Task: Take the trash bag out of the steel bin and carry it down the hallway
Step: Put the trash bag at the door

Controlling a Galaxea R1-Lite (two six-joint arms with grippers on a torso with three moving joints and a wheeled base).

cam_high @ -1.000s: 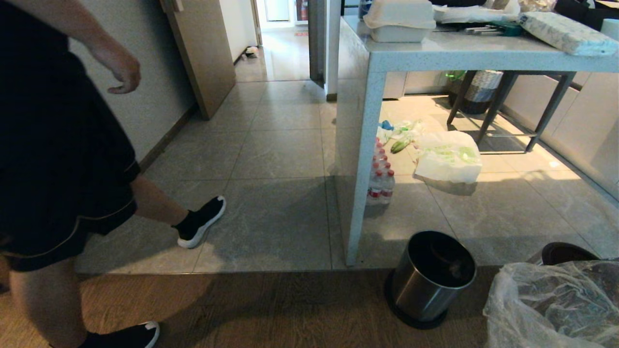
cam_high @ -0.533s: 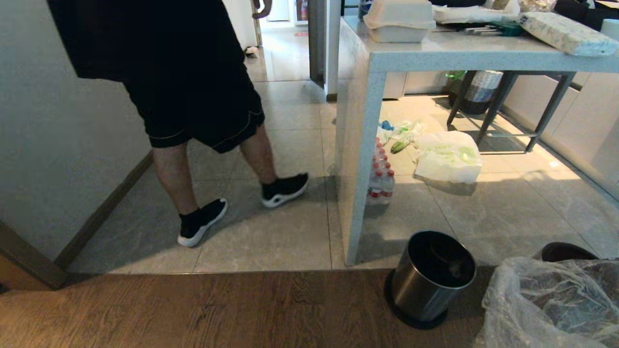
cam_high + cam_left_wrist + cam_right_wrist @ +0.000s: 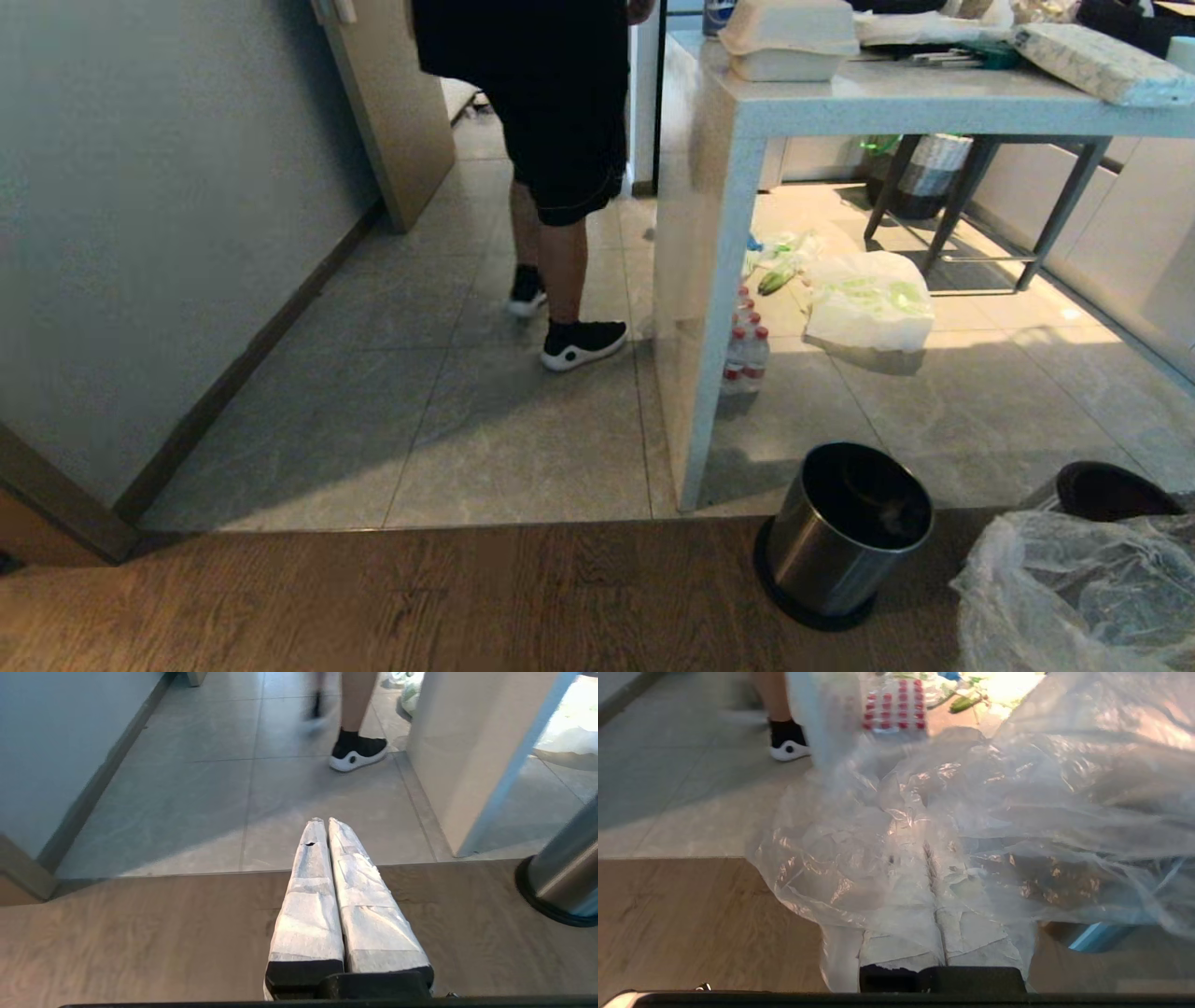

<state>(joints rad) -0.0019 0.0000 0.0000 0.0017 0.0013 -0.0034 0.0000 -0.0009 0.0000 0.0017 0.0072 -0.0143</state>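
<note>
The steel bin [image 3: 845,532] stands upright on the wood floor by the table leg, dark inside with no liner showing; its side also shows in the left wrist view as the steel bin [image 3: 565,877]. The clear, crinkled trash bag [image 3: 1074,597] hangs at the bottom right, outside the bin. My right gripper [image 3: 930,849] is shut on the trash bag [image 3: 971,812], whose plastic drapes over both fingers. My left gripper [image 3: 325,822] is shut and empty, low over the wood floor and apart from the bin. The hallway [image 3: 485,401] of grey tiles runs ahead.
A person [image 3: 560,140] in black shorts and black shoes walks in the hallway, close to the white table [image 3: 709,280]. Under the table lie a pack of bottles [image 3: 744,355] and a white bag with green print [image 3: 868,303]. A second dark bin [image 3: 1111,490] stands behind the trash bag.
The person has walked from my near left up the hallway, away from me. The view has shifted slightly, and the trash bag sits a little lower and further right.
</note>
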